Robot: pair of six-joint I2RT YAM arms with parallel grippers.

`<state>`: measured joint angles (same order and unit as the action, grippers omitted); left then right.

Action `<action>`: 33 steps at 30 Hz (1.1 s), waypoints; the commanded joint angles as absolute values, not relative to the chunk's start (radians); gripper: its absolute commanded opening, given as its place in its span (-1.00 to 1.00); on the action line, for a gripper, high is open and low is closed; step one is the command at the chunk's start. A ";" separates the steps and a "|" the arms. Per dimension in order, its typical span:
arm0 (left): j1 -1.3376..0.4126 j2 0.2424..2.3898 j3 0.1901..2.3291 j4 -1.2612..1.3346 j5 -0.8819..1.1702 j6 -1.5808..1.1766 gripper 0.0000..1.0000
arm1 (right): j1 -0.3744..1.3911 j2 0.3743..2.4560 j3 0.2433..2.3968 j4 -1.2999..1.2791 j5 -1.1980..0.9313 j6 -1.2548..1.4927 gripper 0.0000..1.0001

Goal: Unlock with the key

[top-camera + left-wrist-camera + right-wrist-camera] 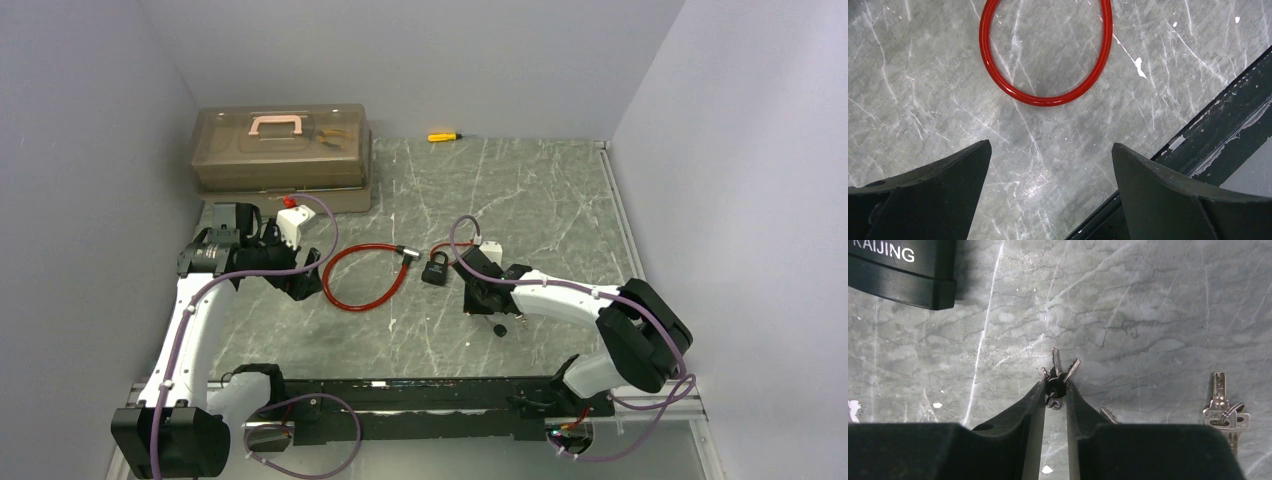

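Grey marble-patterned surface [540,200] carries everything here. The black padlock with white "KAIJING" lettering [435,268] lies near its middle, between the two arms, and the ends of the red plastic-coated cable loop [1043,101] meet in their own silver-and-black lock, left of the padlock.

The right gripper [1054,387] points down at the surface just beside the padlock. Its fingers [1023,410] are drawn close together, with their tips against either side of the black-headed bunch of small metal keys [1056,382]. Two key blades fan out past the tips, and the bunch lies on the surface. In the right wrist view the padlock's corner sits up and to the left, clearly apart from the keys. A second set of silver keys on a ring [1223,412] lies well off to the right of the fingers, untouched.

The left gripper [1050,145] hangs over bare surface with its fingers [948,175] spread wide and nothing between them. The near curve of the red cable lies just beyond the tips, not touching them. A black rail [1228,125] crosses the lower right corner of the left wrist view.

At the back left stands a translucent brown plastic toolbox with a pink handle [283,150], lid down. A yellow-handled screwdriver [444,136] lies at the far edge of the surface.
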<state>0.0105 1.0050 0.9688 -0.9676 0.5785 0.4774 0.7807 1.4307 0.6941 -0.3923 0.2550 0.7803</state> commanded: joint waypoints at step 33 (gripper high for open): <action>-0.121 0.737 0.979 -0.853 0.913 0.735 0.97 | 0.894 1.037 0.945 -0.303 -0.148 0.403 -1.00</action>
<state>-0.0803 0.8639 0.9817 -0.9165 0.7029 0.5793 0.8772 1.0695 0.8387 -0.3508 -0.0051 0.4618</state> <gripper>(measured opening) 0.984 0.047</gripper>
